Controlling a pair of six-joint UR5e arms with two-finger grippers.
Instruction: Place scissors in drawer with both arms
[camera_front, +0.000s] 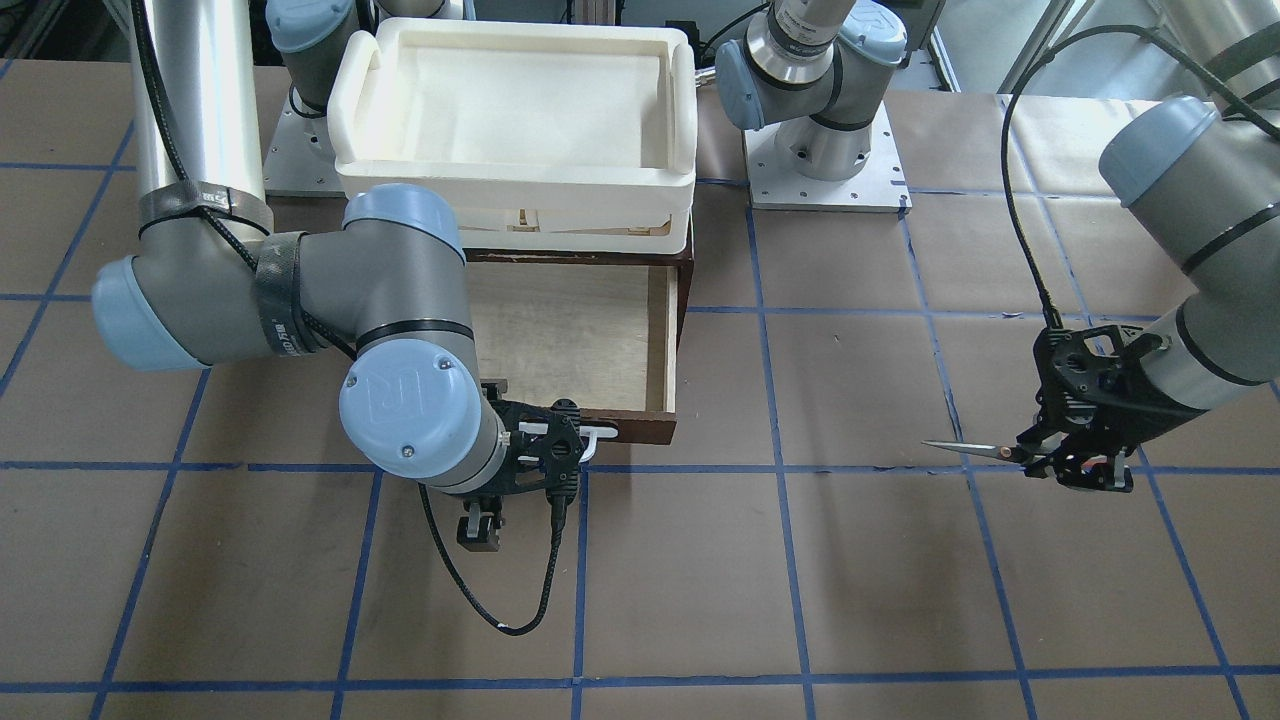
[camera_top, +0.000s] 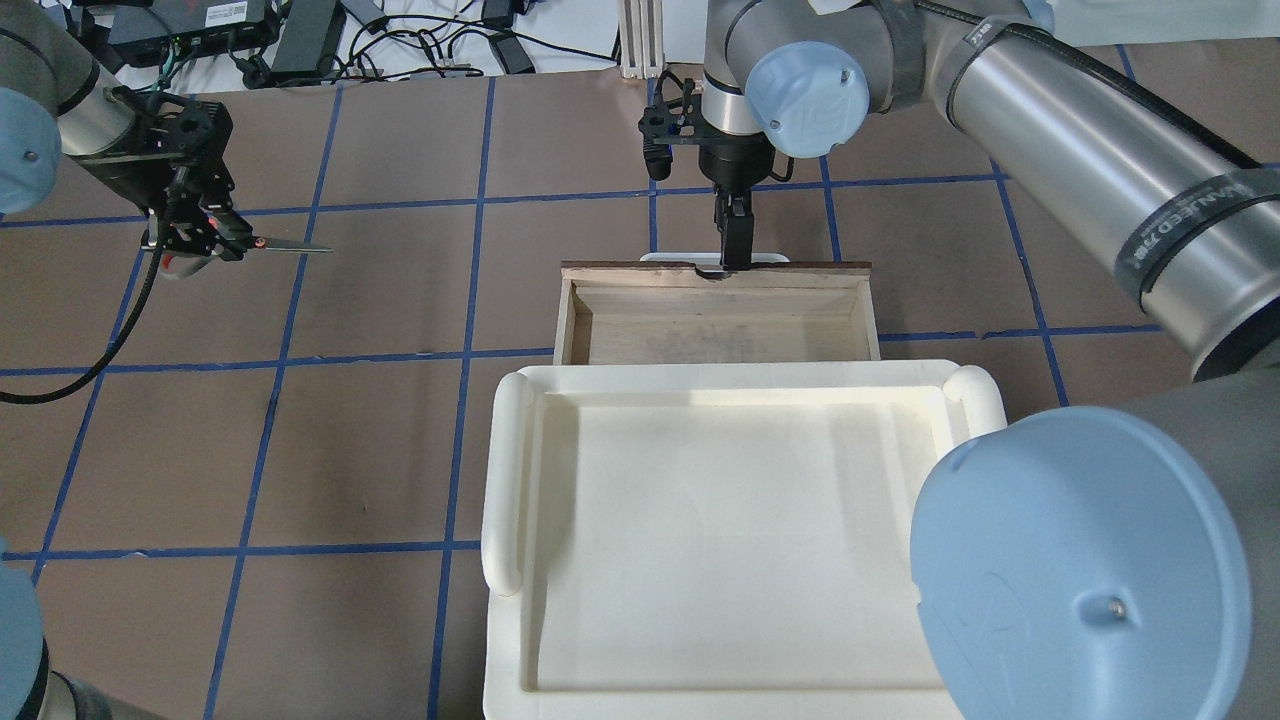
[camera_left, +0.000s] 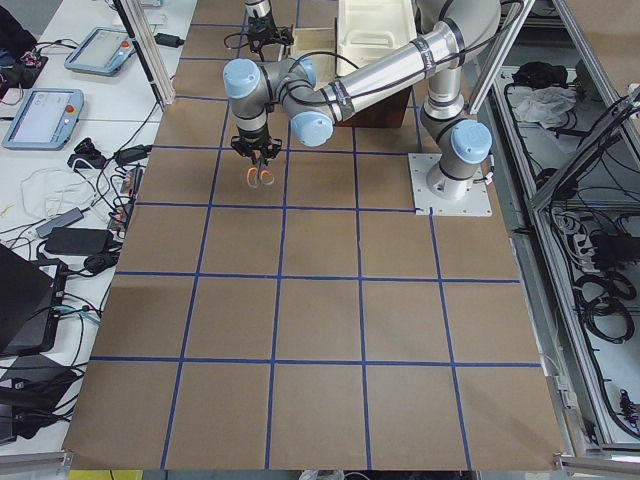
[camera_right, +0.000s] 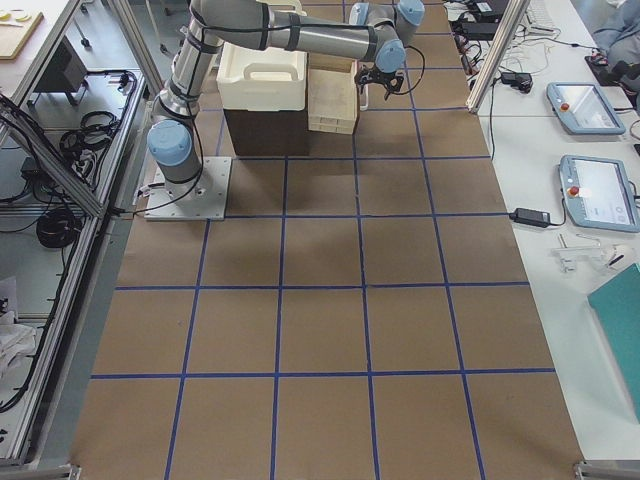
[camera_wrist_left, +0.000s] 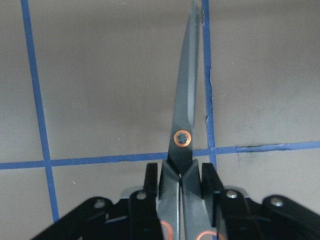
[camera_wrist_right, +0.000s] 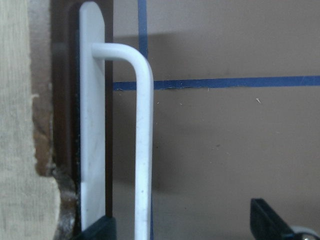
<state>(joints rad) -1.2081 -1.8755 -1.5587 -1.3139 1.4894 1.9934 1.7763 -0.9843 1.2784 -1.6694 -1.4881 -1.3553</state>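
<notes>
Left wrist-mounted view crops handles of scissors (camera_wrist_left: 184, 120).

- Bright, even light from above; shadows on the bench (camera_front: 900, 600) are faint and soft-edged.
- The white foam tray (camera_top: 740, 520) is nearly washed out, with little surface detail.
- Left wrist view: the scissors (camera_wrist_left: 185, 100) look dark and slightly soft.
- Right wrist view: the drawer (camera_wrist_right: 62, 100) blurs at close range.
- Side views are coarse.
</notes>
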